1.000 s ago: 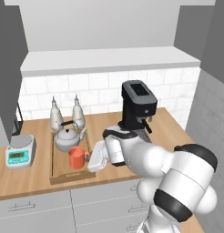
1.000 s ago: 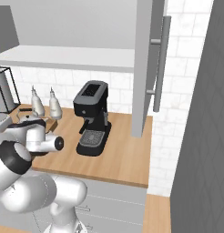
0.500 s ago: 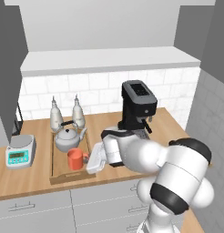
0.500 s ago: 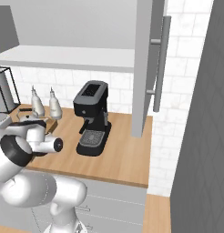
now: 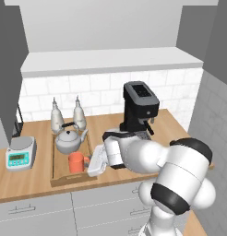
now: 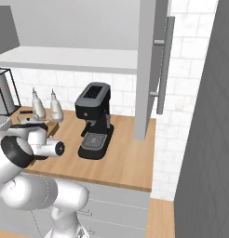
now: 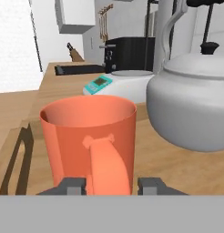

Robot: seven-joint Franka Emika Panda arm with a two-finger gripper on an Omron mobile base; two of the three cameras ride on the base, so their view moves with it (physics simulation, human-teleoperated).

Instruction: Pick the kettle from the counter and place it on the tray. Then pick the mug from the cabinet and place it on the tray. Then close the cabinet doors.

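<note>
The orange-red mug [image 5: 76, 162] stands upright on the wooden tray [image 5: 55, 162], just in front of the silver kettle [image 5: 69, 140], which also sits on the tray. My gripper [image 5: 91, 163] is at the mug's right side, low over the counter [image 5: 37, 177]. In the hand view the mug [image 7: 86, 129] is close, its handle between my gripper's [image 7: 111, 185] two tips with a thin gap on each side; the jaws are open. The kettle [image 7: 196, 109] is just beyond. The cabinet [image 5: 110, 60] stands open, one door [image 5: 9, 69] swung out at left and the other door [image 6: 151, 69] at right.
A black coffee machine [image 5: 139, 108] stands right of the tray, behind my arm. Two slim bottles [image 5: 55, 115] stand behind the kettle. A grey scale [image 5: 19, 154] sits left of the tray. The open right door's bar handle [image 6: 163, 60] hangs over the counter's end.
The jaws have parted off the mug's handle; before they were shut on it. The mug stays put on the tray, and the arm has barely moved.
</note>
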